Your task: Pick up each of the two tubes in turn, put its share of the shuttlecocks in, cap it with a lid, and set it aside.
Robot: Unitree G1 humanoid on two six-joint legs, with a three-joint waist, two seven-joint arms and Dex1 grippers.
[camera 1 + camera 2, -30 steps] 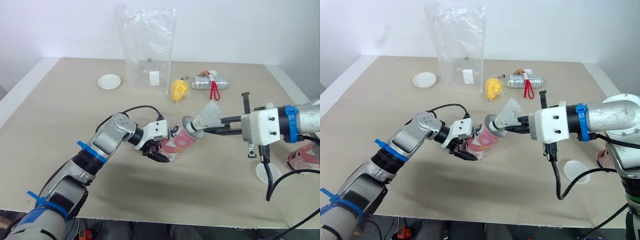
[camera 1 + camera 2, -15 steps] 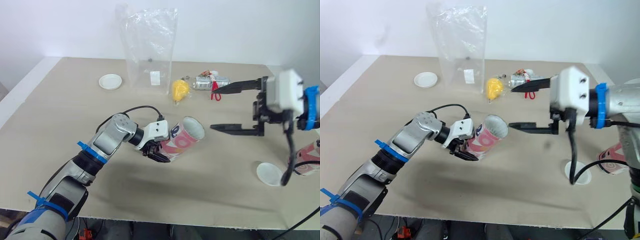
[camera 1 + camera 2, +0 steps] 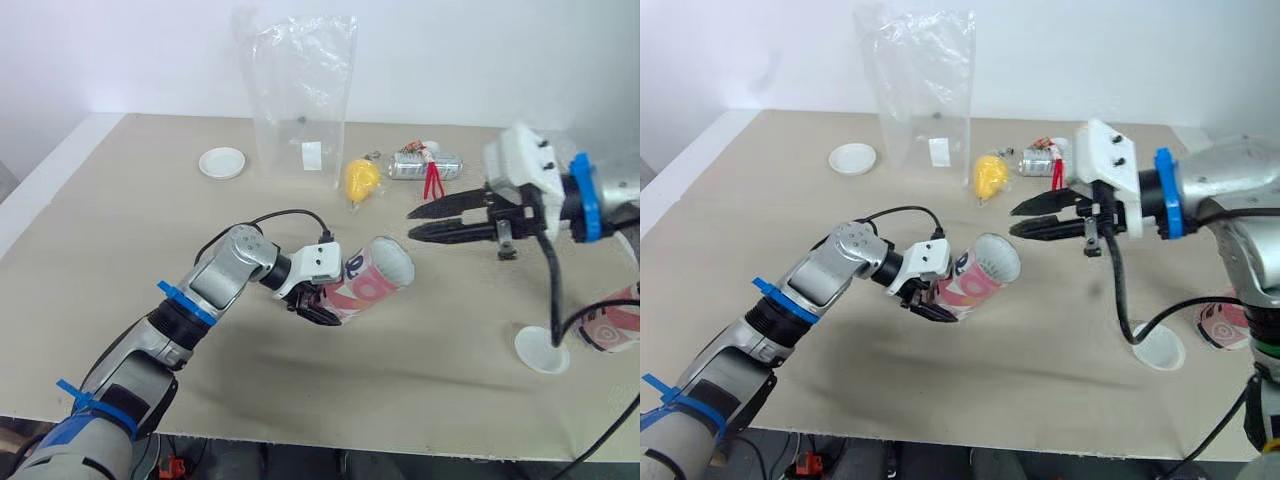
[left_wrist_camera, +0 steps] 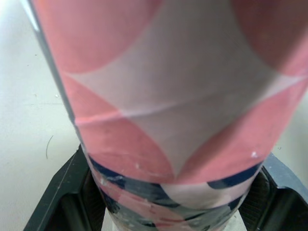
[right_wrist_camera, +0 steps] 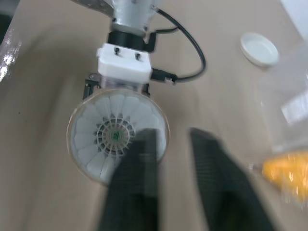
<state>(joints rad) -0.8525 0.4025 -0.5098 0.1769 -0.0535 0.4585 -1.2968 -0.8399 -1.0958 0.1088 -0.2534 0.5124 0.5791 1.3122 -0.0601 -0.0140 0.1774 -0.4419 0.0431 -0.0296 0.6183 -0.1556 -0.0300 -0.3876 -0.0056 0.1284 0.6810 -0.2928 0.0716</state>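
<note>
A pink-and-white tube [image 3: 372, 282] is held tilted above the table, its open mouth facing my right side. My left gripper [image 3: 318, 300] is shut on its lower end; in the left wrist view the tube [image 4: 168, 96] sits between both fingers [image 4: 62, 197]. The right wrist view looks into the mouth, where a white shuttlecock [image 5: 117, 136] sits inside. My right gripper [image 3: 410, 223] hovers just up and right of the mouth, open and empty, its tips a little apart. A second pink tube [image 3: 612, 325] lies at the right edge beside a white lid [image 3: 541, 350].
A clear plastic bag [image 3: 300, 95] stands at the back middle. Another white lid [image 3: 221, 162] lies to its left. A yellow object [image 3: 360, 180] and a silver item with a red loop [image 3: 425, 165] lie behind the right gripper.
The right gripper let go of the shuttlecock, which now sits inside the tube. It drew back wide open, then narrowed and came back near the mouth. The left arm barely moved.
</note>
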